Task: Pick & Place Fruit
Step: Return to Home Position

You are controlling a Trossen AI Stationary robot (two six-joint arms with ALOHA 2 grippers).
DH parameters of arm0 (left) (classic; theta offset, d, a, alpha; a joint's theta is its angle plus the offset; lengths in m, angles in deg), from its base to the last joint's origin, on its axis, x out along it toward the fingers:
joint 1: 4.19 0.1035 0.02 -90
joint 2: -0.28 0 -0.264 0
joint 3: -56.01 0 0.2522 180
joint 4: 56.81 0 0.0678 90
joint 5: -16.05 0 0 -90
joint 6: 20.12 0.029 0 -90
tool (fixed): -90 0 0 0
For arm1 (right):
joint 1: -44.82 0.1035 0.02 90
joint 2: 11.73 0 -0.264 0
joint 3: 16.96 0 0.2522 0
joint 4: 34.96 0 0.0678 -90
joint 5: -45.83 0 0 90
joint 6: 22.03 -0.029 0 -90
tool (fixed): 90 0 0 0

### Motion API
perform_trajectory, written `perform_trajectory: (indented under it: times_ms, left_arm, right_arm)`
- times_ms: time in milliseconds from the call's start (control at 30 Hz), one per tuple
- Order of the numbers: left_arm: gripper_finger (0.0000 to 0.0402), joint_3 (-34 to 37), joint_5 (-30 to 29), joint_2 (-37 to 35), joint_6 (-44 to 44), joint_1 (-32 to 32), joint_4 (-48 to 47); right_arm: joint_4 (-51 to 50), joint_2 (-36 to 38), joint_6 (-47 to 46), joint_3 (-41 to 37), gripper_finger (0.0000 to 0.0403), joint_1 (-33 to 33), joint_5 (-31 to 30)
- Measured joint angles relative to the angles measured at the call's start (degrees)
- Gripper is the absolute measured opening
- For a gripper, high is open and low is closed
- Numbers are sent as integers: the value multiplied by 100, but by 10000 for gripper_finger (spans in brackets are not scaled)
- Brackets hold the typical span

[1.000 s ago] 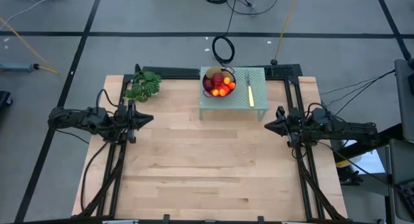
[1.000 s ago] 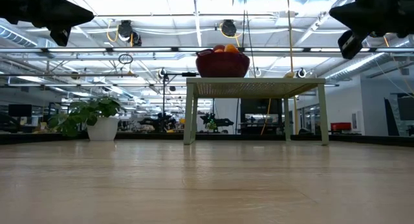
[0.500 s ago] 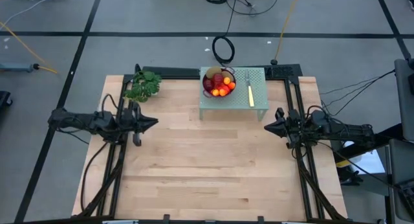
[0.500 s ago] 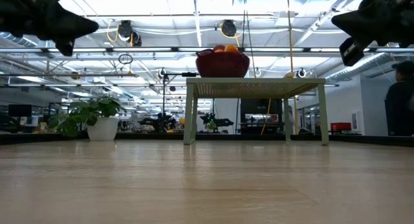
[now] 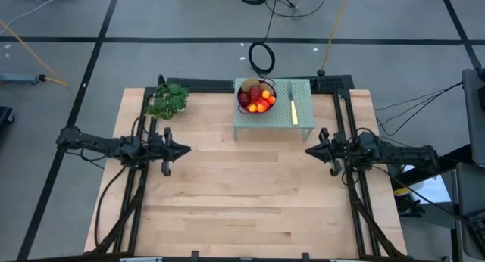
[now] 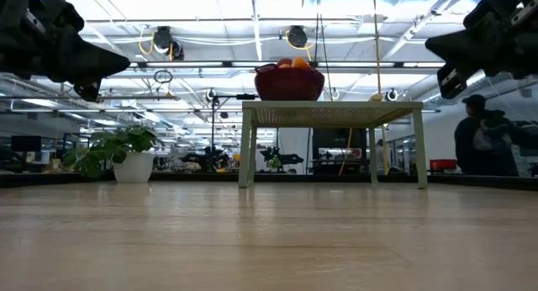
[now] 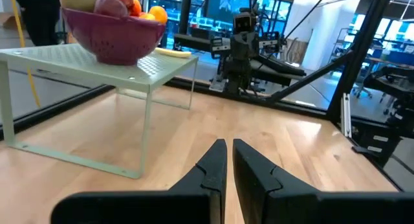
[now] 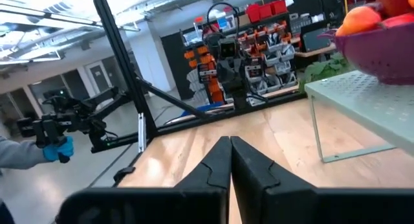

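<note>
Wood table (image 5: pixel 242 201). Left gripper (image 5: pixel 182 149) hovers over the table's left side, fingers pressed together, empty. Right gripper (image 5: pixel 310 150) hovers over the right side, fingers also together, empty. Green shelf (image 5: pixel 305 116) at far edge. Plant (image 5: pixel 168 101) far left. Red colander (image 6: pixel 289 85) on shelf, fruit (image 5: pixel 259 103) piled inside. Knife (image 5: pixel 294 110) beside colander.

Pale wood table (image 5: pixel 250 186); perforated green shelf (image 5: pixel 301 103); glossy colander (image 7: pixel 116 36)
</note>
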Motion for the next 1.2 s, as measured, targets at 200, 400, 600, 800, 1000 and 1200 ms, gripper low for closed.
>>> perform_trajectory:
  times_ms: [200, 400, 600, 800, 1000, 1200]
  left_arm:
    - [26, 10, 5, 2, 245, 0, 36]
    - [26, 10, -6, 2, 430, -2, 74]
    - [26, 10, -24, 2, 429, -2, 68]
    - [26, 10, -26, 2, 431, -1, 66]
    - [26, 10, -28, 2, 429, -2, 62]
    - [26, 10, -28, 2, 426, 1, 62]
  right_arm:
    - [321, 0, -407, -478, 2, 0, 21]
    - [269, -4, -243, -480, 4, 0, 18]
    - [370, -7, 44, -489, 2, 0, 18]
    - [353, -7, -22, -495, 4, 0, 18]
    - [337, -7, -22, -500, 3, 0, 18]
    - [338, -7, -22, -500, 3, 0, 18]
